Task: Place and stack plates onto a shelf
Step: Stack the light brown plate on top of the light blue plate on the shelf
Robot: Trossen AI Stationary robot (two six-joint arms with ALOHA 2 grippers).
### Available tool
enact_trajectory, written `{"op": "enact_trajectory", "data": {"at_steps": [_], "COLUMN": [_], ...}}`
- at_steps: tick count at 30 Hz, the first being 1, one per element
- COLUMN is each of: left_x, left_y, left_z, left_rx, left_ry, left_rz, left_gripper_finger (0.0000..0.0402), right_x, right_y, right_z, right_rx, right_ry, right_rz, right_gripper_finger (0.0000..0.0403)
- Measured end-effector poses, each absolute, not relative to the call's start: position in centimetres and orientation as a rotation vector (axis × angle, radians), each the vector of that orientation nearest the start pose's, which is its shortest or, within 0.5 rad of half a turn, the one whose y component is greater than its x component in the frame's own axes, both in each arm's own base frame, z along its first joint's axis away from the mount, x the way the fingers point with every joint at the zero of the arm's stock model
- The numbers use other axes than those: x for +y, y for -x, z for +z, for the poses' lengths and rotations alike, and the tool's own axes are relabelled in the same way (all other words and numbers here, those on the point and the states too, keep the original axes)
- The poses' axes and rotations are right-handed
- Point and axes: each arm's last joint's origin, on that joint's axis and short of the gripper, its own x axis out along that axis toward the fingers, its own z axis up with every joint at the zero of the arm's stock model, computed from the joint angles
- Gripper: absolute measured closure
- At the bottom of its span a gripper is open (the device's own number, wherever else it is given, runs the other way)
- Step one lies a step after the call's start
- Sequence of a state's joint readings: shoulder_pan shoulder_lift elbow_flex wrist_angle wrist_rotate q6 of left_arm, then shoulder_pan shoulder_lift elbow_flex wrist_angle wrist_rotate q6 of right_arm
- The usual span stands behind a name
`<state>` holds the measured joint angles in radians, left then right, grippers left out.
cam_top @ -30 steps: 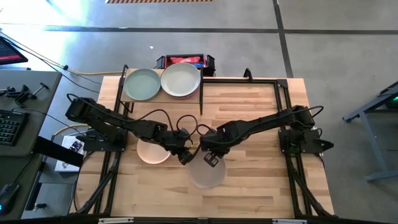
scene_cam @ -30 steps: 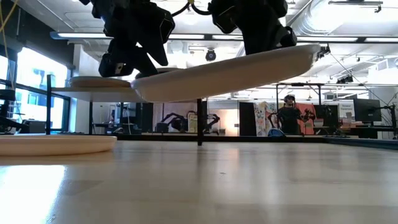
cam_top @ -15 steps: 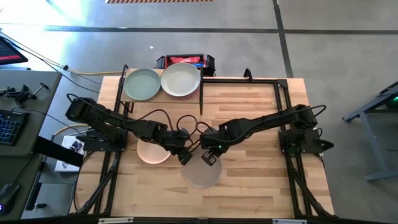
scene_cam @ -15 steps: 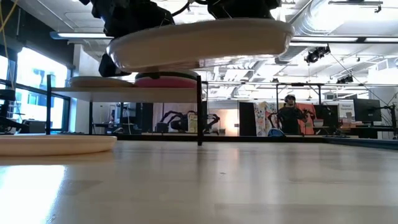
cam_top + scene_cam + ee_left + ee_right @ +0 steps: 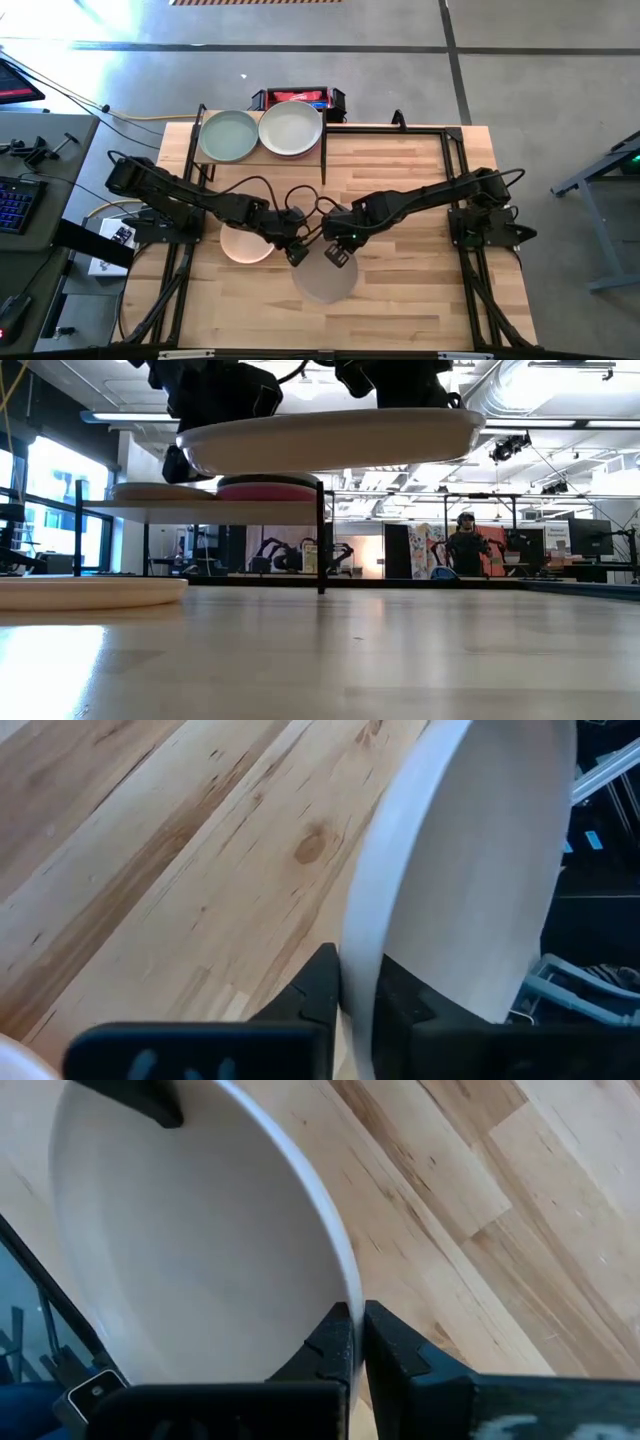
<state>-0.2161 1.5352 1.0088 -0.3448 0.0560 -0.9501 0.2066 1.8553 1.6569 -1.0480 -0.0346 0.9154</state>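
Overhead, we saw both arms meeting at the lower middle of the frame, holding one off-white plate [image 5: 322,281] level above the table [image 5: 400,200]. Our left gripper [image 5: 297,256] was clamped on the plate's left rim, our right gripper [image 5: 339,257] pinched the rim near its top edge. A peach plate [image 5: 243,246] lay on the table just left. On the shelf [image 5: 322,155] at upper left sat a sage green plate [image 5: 228,135] beside another pale plate [image 5: 290,129].

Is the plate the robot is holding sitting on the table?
No, the low view shows the off-white plate held up in the air, with open space between it and the table.
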Motion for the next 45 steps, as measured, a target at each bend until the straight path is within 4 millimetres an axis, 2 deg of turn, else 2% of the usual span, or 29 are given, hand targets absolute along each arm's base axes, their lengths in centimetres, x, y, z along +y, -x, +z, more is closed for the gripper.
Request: {"op": "enact_trajectory", "data": {"at_steps": [4, 10, 20, 24, 29, 36, 45], "left_x": [-6.9, -6.9, -6.4, -5.4, -3.9, -1.5, 2.0], "left_y": [-30.7, -30.7, -30.8, -30.5, -30.2, -29.4, -25.3], "left_z": [22.2, 22.2, 22.2, 21.8, 21.6, 23.0, 26.8], "left_rx": [0.914, 0.91, 0.906, 0.957, 1.0, 0.956, 0.875], "left_ry": [0.805, 0.804, 0.807, 0.821, 0.852, 0.905, 0.983], "left_rz": [0.189, 0.191, 0.207, 0.247, 0.307, 0.366, 0.497], "left_gripper_finger": [0.0393, 0.0385, 0.0385, 0.0385, 0.0385, 0.0385, 0.0385], "right_x": [7.8, 7.8, 7.2, 6.0, 4.0, 1.5, -0.6], "right_y": [-36.9, -36.9, -36.9, -36.3, -35.1, -33.4, -32.3], "right_z": [27.6, 27.6, 27.7, 28.9, 30.9, 32.8, 32.9], "right_rx": [1.237, 1.241, 1.243, 1.236, 1.179, 1.159, 1.224], "right_ry": [-0.682, -0.656, -0.646, -0.674, -0.648, -0.546, -0.426], "right_rz": [-0.37, -0.346, -0.333, -0.309, -0.329, -0.35, -0.35], "right_gripper_finger": [0.0403, 0.0396, 0.0302, 0.0278, 0.0274, 0.0274, 0.0274]}}
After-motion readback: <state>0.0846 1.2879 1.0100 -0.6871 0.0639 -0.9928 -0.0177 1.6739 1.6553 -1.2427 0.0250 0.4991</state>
